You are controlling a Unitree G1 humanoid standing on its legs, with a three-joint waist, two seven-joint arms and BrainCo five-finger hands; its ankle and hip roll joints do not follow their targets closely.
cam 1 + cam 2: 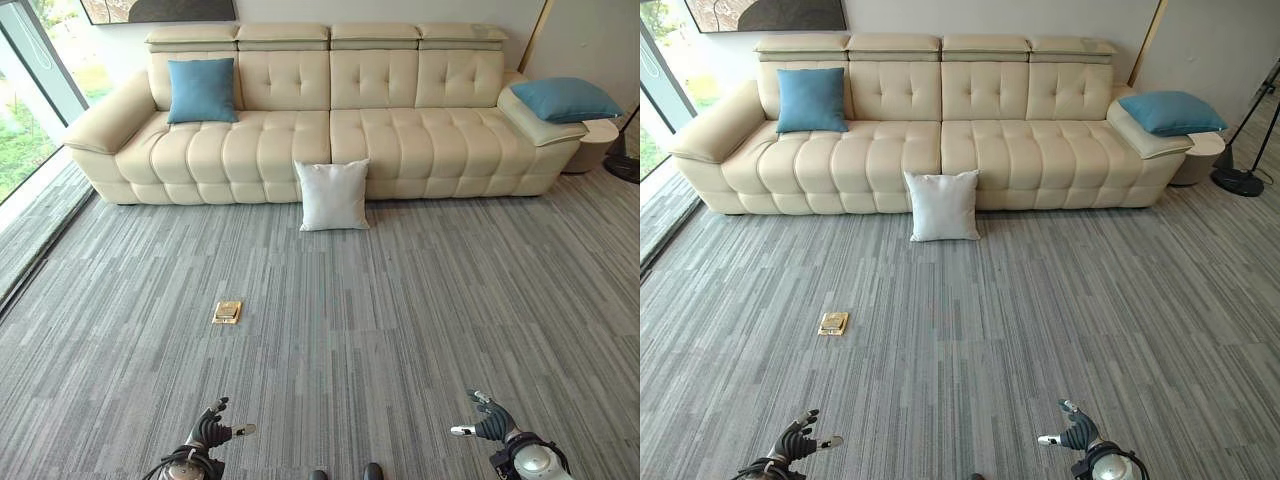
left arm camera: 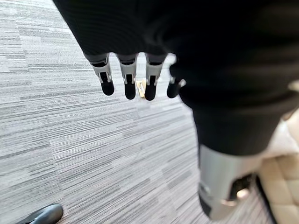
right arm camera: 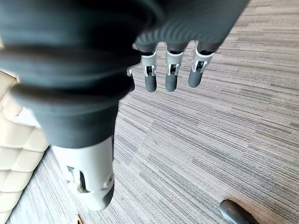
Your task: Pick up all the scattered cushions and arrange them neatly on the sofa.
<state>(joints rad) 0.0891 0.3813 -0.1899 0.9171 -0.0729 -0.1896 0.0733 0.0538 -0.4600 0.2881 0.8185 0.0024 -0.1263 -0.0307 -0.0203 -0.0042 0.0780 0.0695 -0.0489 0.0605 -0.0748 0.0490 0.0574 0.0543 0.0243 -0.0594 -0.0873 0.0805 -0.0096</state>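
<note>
Cushion on carpet, touching sofa front.

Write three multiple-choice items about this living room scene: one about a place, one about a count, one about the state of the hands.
1. Where is the white cushion?
A. On the carpet, leaning on the sofa front
B. On the sofa seat
C. On the armrest

2. How many blue cushions are visible?
A. One
B. Two
C. Three

3. What are the robot's hands holding?
A. A cushion each
B. One cushion
C. Nothing

Answers: 1 A, it stands on the grey carpet against the cream sofa. 2 B, one against the backrest, one on the sofa's end. 3 C, left hand and right hand hang open above carpet.
</note>
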